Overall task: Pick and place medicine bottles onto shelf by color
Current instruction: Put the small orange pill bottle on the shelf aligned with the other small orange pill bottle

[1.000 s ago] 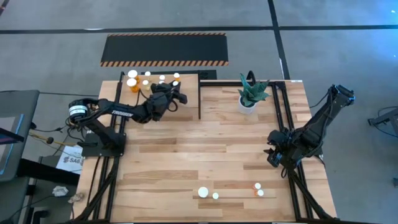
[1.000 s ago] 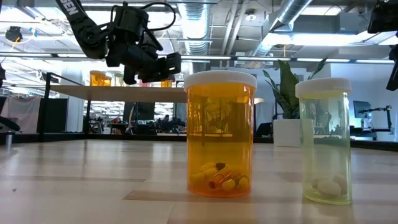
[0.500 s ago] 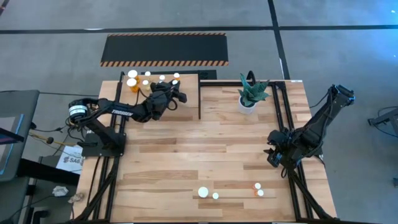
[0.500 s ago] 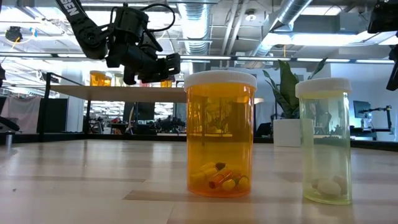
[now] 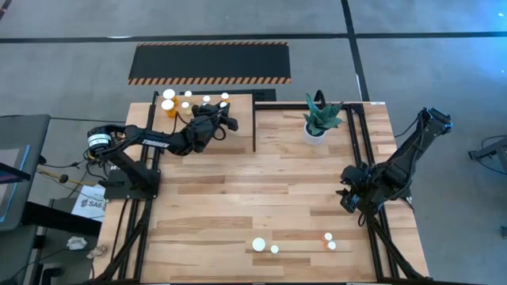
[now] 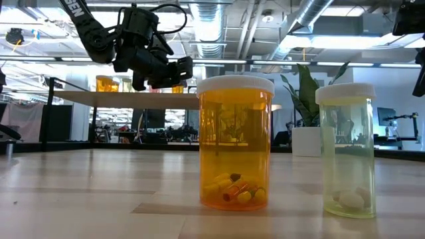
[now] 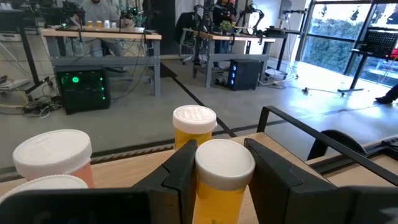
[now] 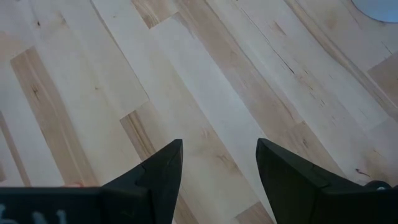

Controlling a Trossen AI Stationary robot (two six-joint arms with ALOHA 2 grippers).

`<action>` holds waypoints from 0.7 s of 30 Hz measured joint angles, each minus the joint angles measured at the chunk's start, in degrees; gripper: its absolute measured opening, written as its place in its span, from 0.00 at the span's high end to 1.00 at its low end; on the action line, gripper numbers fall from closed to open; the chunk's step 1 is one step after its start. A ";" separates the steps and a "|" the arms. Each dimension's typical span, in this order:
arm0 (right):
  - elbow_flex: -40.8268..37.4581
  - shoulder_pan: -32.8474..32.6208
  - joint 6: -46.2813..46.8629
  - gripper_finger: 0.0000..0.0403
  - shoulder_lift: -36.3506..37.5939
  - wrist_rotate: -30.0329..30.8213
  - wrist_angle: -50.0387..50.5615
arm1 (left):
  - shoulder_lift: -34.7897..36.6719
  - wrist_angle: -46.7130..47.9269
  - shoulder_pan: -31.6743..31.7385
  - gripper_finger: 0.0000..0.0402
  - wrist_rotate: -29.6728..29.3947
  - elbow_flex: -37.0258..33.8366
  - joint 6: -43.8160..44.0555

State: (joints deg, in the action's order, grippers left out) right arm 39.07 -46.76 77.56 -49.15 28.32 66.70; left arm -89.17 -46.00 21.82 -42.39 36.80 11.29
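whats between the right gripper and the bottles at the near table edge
Only bare wooden table: in the high view nothing stands between the right gripper and the near-edge bottles.

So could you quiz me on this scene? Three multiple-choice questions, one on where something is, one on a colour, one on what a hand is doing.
1. Where is the plant?
A. near the table's front edge
B. at the table's far edge, right of the shelf
C. on the shelf

2. What colour is the body of the bottle between the left fingers?
A. yellow-orange
B. blue
C. green

3. What is the right gripper doing?
A. gripping a bottle
B. holding the plant
C. open and empty over bare table

Answers: 1 B, the high view shows it by the far edge beside the shelf. 2 A, the left wrist view shows a yellow-orange body under a white cap. 3 C, the right wrist view shows only wood between its spread fingers.
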 joint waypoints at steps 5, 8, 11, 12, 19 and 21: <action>0.00 -0.01 0.02 0.44 0.00 0.01 0.02 | 0.00 -0.01 0.00 0.75 0.55 -0.02 0.01; 0.00 -0.01 0.00 0.44 -0.01 0.00 0.00 | 0.00 -0.02 0.00 0.75 0.59 -0.02 0.02; 0.00 -0.01 0.01 0.44 0.00 0.01 0.00 | -0.01 -0.02 0.00 0.74 0.61 -0.02 0.08; 0.00 -0.01 0.00 0.44 0.00 0.01 0.01 | -0.02 -0.02 -0.02 0.74 0.61 -0.02 0.14; 0.00 -0.01 0.00 0.44 -0.01 -0.01 0.01 | -0.44 1.55 -0.02 0.69 0.54 -0.35 0.26; 0.00 0.01 0.02 0.44 -0.01 0.02 0.01 | -0.21 0.57 -0.04 0.68 0.14 -0.21 0.45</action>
State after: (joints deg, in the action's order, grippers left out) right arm 39.07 -46.75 77.58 -49.16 28.34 66.71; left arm -89.37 -45.43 21.78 -42.25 36.59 11.74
